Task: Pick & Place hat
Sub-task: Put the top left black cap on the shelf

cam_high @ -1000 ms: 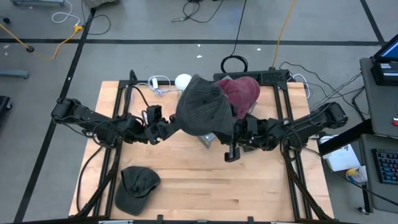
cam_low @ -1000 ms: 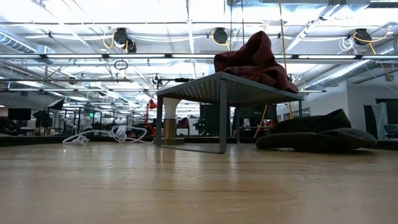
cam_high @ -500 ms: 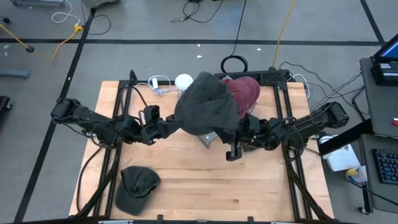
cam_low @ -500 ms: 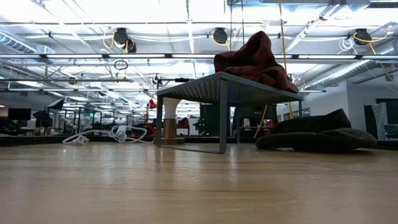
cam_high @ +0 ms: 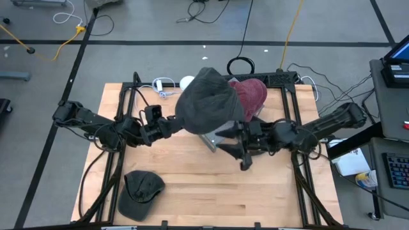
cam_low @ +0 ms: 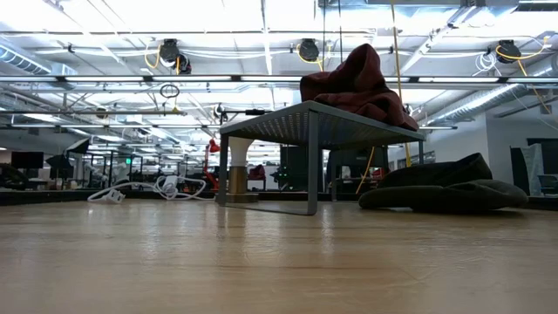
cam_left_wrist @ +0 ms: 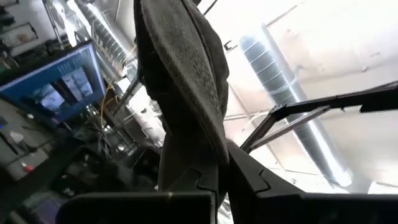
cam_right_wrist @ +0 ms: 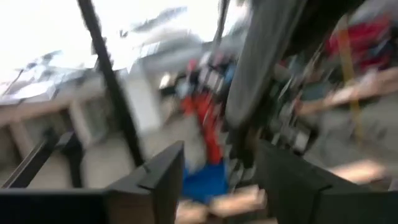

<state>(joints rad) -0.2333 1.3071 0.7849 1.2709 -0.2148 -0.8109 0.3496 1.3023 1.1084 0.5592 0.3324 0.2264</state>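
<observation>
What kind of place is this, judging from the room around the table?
Probably a robotics lab or workshop: a bare concrete floor with loose cables, exposed ceiling ducts, and a wooden table.

No legible text, labels or numbers anywhere — monitor screens too blurred to read.

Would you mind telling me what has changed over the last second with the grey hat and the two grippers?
The left gripper has shut on the grey hat, and the right gripper has opened and let go. The hat shifted slightly toward the table's far side. The red hat, the rack and the cap stayed put.
</observation>
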